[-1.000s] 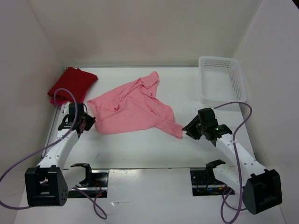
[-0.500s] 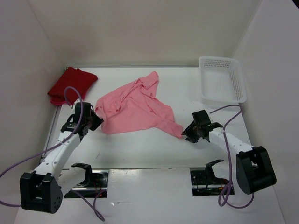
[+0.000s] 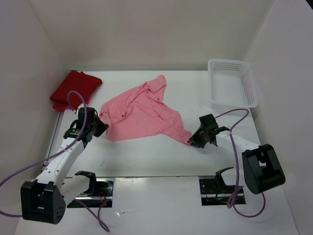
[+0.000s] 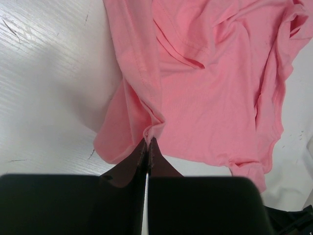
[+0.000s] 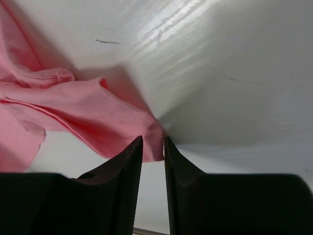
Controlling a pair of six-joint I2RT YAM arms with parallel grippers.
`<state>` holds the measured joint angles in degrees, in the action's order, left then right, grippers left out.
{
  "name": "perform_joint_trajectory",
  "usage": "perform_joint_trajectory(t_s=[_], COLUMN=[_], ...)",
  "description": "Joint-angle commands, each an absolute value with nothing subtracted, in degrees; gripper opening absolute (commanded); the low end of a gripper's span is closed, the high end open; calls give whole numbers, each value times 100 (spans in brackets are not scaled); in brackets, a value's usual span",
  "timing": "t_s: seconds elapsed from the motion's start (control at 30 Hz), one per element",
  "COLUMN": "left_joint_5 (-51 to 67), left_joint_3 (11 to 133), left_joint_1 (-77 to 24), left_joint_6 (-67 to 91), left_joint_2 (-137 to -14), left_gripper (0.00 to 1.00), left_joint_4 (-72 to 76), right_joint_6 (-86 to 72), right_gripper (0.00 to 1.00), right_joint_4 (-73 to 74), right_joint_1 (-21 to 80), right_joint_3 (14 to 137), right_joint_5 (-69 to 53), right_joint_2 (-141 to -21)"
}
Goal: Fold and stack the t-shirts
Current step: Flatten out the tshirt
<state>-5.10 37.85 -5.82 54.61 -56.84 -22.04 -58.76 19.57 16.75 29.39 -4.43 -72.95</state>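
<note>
Top cam overhead, near side; wrist cams close-up; all share pink shirt (image 3: 142, 115).

Plain light pink t-shirt (image 3: 142, 115) at the tips of both pairs of dark brown fingers (image 4: 155, 161); beyond the left fingers a darker red shirt (image 3: 76, 88); beyond the right fingers a white perforated basket (image 3: 226, 62); white table (image 3: 146, 156), purple cables (image 3: 74, 92)

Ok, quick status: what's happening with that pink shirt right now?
Left end effector shut on edge of pink shirt. Right end effector slightly open at its opposite corner. Red pile, basket well clear.
</note>
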Motion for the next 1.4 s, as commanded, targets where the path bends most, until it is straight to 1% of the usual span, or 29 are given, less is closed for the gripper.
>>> perform_joint_trajectory(t_s=[0.0, 0.03, 0.07, 0.13, 0.17, 0.2, 0.3, 0.33, 0.4, 0.43, 0.47, 0.5, 0.53, 0.6, 0.63, 0.7, 0.73, 0.8, 0.83, 0.9, 0.93, 1.07, 1.13, 1.23, 1.27, 1.33, 1.37], left_joint_5=[-387, -387, -387, -387, -387, -387, -439, -439, -344, -343, -256, -81, 17, 271, 333, 334, 230, 124, 123, 185, 185, -263, -474, -536, -536, -467, -466], left_joint_3=[3797, 3797, 3797, 3744, 3744, 3744, 3937, 4042, 4568, 4840, 5147, 5820, 6184, 6905, 7709, 8582, 8987, 9900, 10123, 10501, 10877, 11879, 12128, 12024, 11910, 11412, 11208], left_joint_1=[-606, -606, -606, -606, -606, -606, -659, -659, -659, -659, -659, -659, -520, -335, -212, -211, -211, -211, -211, -211, -211, -211, -211, -211, -211, -150, -80], left_joint_6=[5546, 5546, 5546, 5546, 5546, 5546, 5354, 5283, 5108, 4898, 4782, 4659, 4458, 4229, 4123, 3728, 3605, 3472, 3472, 3472, 3472, 3279, 3217, 3217, 3217, 3217, 3217], left_joint_2=[-5563, -5511, -5511, -5511, -5511, -5511, -5511, -5598, -5869, -6028, -6195, -6483, -6617, -6915, -7013, -7302, -7382, -7436, -7436, -7436, -7436, -7436, -7593, -7716, -7717, -7778, -7778], left_gripper=[0, 0, 0, 0, 0, 0, 0, 1, 5, 5, 5, 5, 5, 5, 3, 2, 2, 0, 0, 0, 0, 0, 0, 0, 0, 0, 0], left_joint_4=[-2075, -2074, -2074, -2074, -2074, -2074, -2074, -2144, -2145, -2232, -2311, -2442, -2539, -2785, -2908, -3268, -3374, -3498, -3550, -3551, -3612, -3823, -3823, -3771, -3684, -3569, -3447], right_joint_6=[-5730, -5730, -5730, -5730, -5730, -5730, -5626, -5625, -5432, -5362, -5213, -5134, -5055, -4792, -4686, -4327, -4202, -3974, -3781, -3613, -3482, -3288, -3235, -3164, -3103, -3103, -3103], right_gripper=[29, 27, 22, 15, 5, 0, 0, 0, 0, 0, 0, 0, 0, 0, 0, 0, 0, 0, 0, 0, 0, 0, 0, 0, 0, 0, 0], right_joint_4=[1723, 1723, 1670, 1617, 1617, 1687, 2124, 2301, 2949, 3171, 3390, 3584, 3899, 4130, 4296, 4446, 4621, 4745, 4807, 4956, 5018, 5071, 5071, 4852, 4738, 4300, 4237], right_joint_1=[1714, 1714, 1714, 1714, 1714, 1714, 1714, 1714, 1714, 1714, 1714, 1714, 1766, 1767, 1767, 1767, 1767, 1767, 1767, 1767, 1767, 1767, 1767, 1819, 1819, 1819, 1819], right_joint_3=[3023, 3023, 3023, 3023, 3076, 3076, 3444, 3767, 4295, 4959, 5331, 5718, 6435, 7116, 7754, 8408, 9125, 9858, 10618, 11369, 12087, 13524, 14199, 14492, 14493, 13934, 13826], right_joint_5=[-475, -527, -527, -527, -458, -335, -133, 77, 254, 385, 456, 509, 597, 720, 799, 1054, 1142, 1203, 1256, 1257, 1257, 1257, 1178, 1125, 1064, 1063, 898], right_joint_2=[-7672, -7673, -7673, -7673, -7673, -7534, -7007, -6439, -5970, -5724, -5722, -5722, -5722, -5774, -5774, -5949, -6046, -6370, -6485, -6827, -6942, -7399, -7732, -8067, -8260, -8419, -8681])
